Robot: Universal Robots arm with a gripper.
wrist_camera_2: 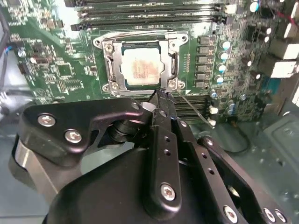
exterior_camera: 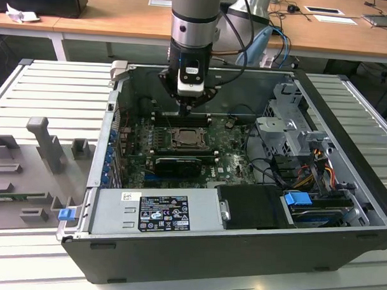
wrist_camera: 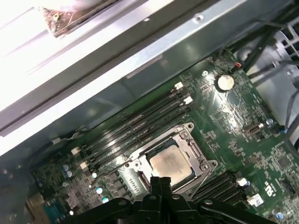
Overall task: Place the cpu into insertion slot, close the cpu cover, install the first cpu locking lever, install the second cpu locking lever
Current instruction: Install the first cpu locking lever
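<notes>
Far left of the exterior view: grey fixture blocks (exterior_camera: pixel 44 146) stand on the slatted table, outside the open computer case (exterior_camera: pixel 240 261).
Front left in case: power supply (exterior_camera: pixel 156 210) lies along the near wall.
Middle: I have the gripper (exterior_camera: pixel 187 106) down over the green board, just behind the insertion slot (exterior_camera: pixel 191 139).
End effector: fingers (wrist_camera_2: pixel 161 100) pressed together. I see nothing between them in either wrist view.
Cpu: the cpu (wrist_camera_2: pixel 140 67) sits in the slot with its pale face up, also seen in the first wrist view (wrist_camera: pixel 170 163).
Cover: the cpu cover (wrist_camera_2: pixel 164 56) lies flat around the chip, which shows through its window.
Lever: a thin wire lever (wrist_camera_2: pixel 196 111) runs out from the socket corner just beside the fingertips and slants across the black memory slots (wrist_camera_2: pixel 194 105). Whether the tips touch it, I cannot tell.
Right: the metal drive cage (exterior_camera: pixel 289 123) stands well apart from the socket, with a blue tab (exterior_camera: pixel 298 201) nearer the front.
</notes>
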